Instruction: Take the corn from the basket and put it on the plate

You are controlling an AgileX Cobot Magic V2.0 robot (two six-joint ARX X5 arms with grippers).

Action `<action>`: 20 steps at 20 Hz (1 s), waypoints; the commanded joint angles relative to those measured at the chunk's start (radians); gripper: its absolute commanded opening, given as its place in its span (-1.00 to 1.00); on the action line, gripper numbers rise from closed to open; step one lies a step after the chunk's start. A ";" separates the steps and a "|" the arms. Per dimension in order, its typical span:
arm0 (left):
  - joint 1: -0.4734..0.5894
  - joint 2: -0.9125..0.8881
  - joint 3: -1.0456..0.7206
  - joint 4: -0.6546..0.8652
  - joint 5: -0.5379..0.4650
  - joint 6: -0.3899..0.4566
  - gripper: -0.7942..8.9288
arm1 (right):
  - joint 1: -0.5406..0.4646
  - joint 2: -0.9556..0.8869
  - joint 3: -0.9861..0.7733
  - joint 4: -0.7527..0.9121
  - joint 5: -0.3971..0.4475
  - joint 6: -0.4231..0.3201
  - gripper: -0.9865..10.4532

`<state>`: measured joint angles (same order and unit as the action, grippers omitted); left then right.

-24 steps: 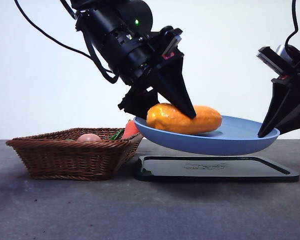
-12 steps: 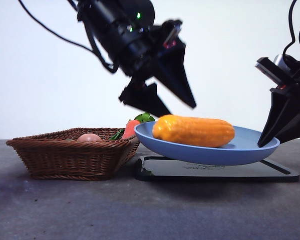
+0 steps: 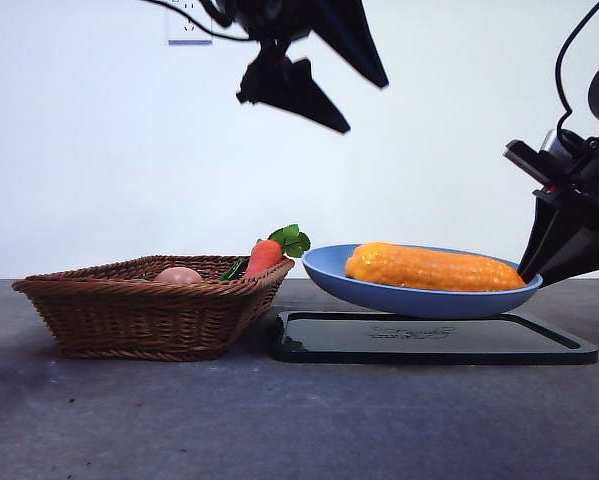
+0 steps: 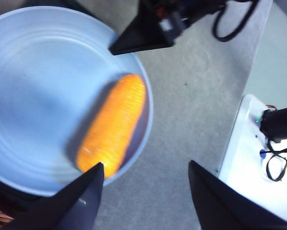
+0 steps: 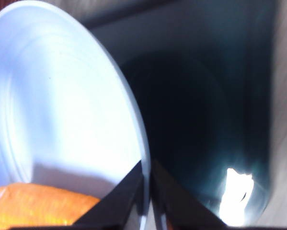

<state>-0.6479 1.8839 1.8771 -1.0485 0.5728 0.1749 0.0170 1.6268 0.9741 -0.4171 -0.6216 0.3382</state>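
Note:
The orange-yellow corn [image 3: 431,268] lies on its side in the light-blue plate [image 3: 379,294], toward the plate's right half. My right gripper [image 3: 527,270] is shut on the plate's right rim and holds it low over the black tray [image 3: 429,340]. The right wrist view shows its jaws pinching the plate's rim [image 5: 133,124], with the corn [image 5: 38,207] beside them. High above the plate, my left gripper [image 3: 366,107] hangs open and empty. In the left wrist view the corn [image 4: 112,125] lies in the plate [image 4: 38,91] below that gripper [image 4: 145,165]. The wicker basket [image 3: 149,310] stands at the left.
A red-orange carrot [image 3: 264,257] with green leaves leans on the basket's right edge, and a small pinkish round item [image 3: 179,274] sits inside. A white device [image 4: 258,143] with cables lies beside the table in the left wrist view.
My left gripper let go of the corn and rose high above the plate. The corn rolled toward the plate's right side. The right gripper lowered the plate closer to the black tray.

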 commanded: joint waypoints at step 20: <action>0.015 0.005 0.124 -0.034 0.003 0.019 -0.25 | -0.006 0.272 0.229 -0.032 -0.013 -0.035 -0.47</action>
<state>-0.6285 1.8835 1.9709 -1.0882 0.5728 0.1780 0.0078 1.8904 1.1831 -0.4515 -0.6327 0.3183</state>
